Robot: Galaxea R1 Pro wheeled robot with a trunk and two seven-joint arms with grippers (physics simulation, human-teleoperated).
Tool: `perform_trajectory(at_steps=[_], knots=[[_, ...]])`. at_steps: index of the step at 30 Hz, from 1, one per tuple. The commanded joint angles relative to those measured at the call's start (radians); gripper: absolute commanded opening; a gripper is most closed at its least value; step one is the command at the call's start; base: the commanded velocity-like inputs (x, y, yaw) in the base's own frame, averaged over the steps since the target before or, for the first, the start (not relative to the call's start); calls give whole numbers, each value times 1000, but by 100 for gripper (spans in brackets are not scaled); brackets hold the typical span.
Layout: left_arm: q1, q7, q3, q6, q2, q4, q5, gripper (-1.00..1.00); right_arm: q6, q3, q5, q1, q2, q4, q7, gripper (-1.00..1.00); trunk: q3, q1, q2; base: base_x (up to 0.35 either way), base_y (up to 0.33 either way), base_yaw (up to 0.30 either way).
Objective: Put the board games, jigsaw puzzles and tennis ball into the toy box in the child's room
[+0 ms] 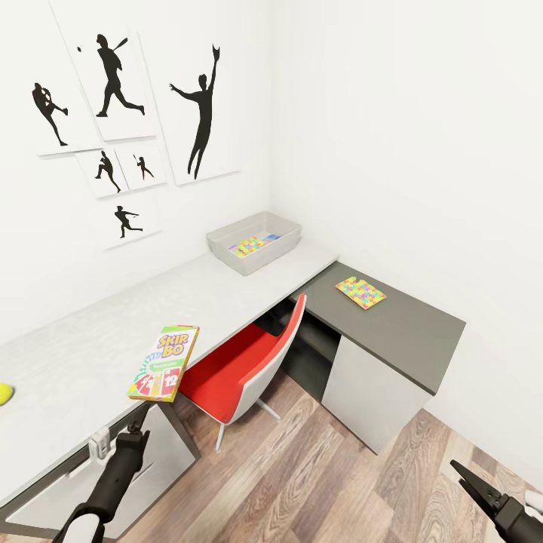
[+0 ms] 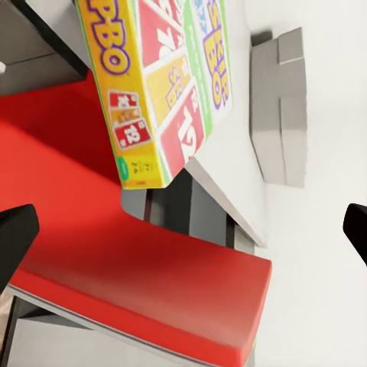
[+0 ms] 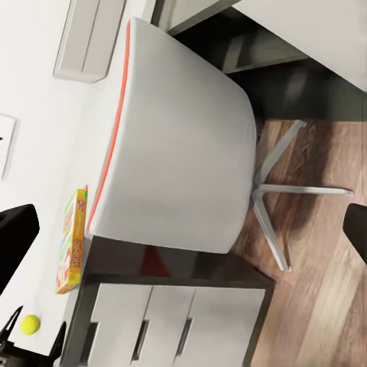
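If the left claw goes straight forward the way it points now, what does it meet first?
Probably the red chair seat: in the left wrist view it lies straight ahead between the open fingertips. The Skip-Bo box, overhanging the table edge, sits off that line. Depth is uncertain.

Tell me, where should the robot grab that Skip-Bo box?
Probably by the Skip-Bo box's near short edge, which overhangs the pale table's front rim above the red chair. The left pincer, just below, could pinch that thin edge from the front.

White walls, silhouette posters (image 1: 113, 128), wood floor (image 1: 317, 483), red chair (image 1: 241, 369)
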Motion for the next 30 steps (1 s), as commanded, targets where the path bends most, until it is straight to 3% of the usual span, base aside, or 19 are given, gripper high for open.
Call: perform_trajectory(at_steps=[1,10,30], knots=[[-1,-2,3,10,-1,0,8,100,7,0,-6,0,0,-1,-1,100,-2,1,-2,0,0,0],[-1,-10,5,0,-1,2,8,100,7,0,-9,0,1,-1,-36,100,-2,1,-2,0,0,0],[-1,1,3,5,-1,6,8,100,14,0,-7,0,-1,0,-41,100,-3,1,-2,0,0,0]])
